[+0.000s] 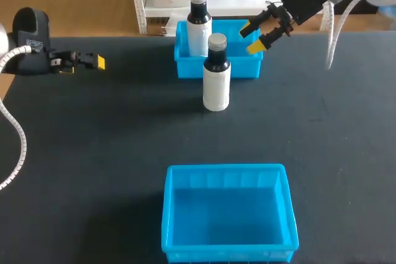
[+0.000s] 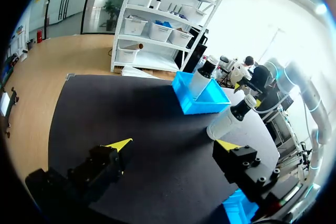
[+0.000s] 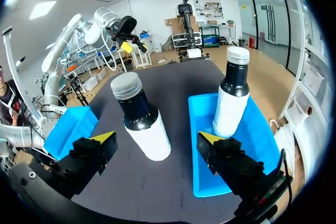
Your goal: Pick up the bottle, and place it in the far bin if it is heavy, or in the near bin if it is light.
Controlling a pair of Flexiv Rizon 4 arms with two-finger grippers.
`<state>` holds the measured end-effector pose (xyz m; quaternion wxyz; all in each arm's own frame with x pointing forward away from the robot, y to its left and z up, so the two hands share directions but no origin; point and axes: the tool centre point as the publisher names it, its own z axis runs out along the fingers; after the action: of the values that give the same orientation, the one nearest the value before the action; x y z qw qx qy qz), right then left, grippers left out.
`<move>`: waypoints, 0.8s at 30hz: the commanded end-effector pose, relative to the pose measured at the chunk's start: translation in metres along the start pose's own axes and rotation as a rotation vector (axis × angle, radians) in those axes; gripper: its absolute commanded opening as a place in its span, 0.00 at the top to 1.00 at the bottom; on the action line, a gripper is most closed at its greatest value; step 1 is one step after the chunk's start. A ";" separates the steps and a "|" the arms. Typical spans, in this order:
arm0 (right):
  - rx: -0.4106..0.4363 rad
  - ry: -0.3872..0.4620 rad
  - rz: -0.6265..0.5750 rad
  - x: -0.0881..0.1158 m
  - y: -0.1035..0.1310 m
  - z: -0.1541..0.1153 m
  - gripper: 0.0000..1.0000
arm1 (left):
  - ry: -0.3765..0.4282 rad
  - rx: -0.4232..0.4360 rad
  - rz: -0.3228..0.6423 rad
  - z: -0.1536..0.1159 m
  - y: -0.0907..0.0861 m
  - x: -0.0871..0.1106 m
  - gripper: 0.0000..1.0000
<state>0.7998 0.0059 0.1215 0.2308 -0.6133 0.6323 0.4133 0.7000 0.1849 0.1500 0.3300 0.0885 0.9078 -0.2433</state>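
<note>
A white bottle with a black neck and grey cap (image 1: pixel 216 81) stands upright on the black table just in front of the far blue bin (image 1: pixel 241 69). A second, similar bottle (image 1: pixel 198 29) stands inside that bin at its left end. My right gripper (image 1: pixel 250 38) hangs open over the bin's right end, behind and to the right of the table bottle. In the right wrist view the table bottle (image 3: pixel 144 127) is ahead of the open gripper (image 3: pixel 156 138), untouched, with the binned bottle (image 3: pixel 231 103) beyond. My left gripper (image 1: pixel 83 65) is open at the far left, holding nothing.
The near blue bin (image 1: pixel 229 174) sits at the table's front middle with nothing in it. In the left wrist view the open gripper (image 2: pixel 174 145) faces across bare table towards the table bottle (image 2: pixel 227 121) and far bin (image 2: pixel 202 106).
</note>
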 end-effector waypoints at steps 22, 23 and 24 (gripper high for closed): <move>0.186 0.028 0.016 -0.014 0.045 0.043 0.00 | 0.000 0.000 0.000 0.000 0.000 0.000 0.00; 0.187 0.025 0.013 -0.015 0.046 0.045 0.00 | 0.000 0.000 0.000 0.000 0.000 0.000 0.00; 0.188 0.022 0.010 -0.016 0.046 0.047 0.00 | 0.000 0.000 0.000 0.000 0.000 0.000 0.00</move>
<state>0.7571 0.0467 0.1202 0.2069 -0.6182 0.6304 0.4215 0.7000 0.1849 0.1500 0.3300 0.0885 0.9078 -0.2433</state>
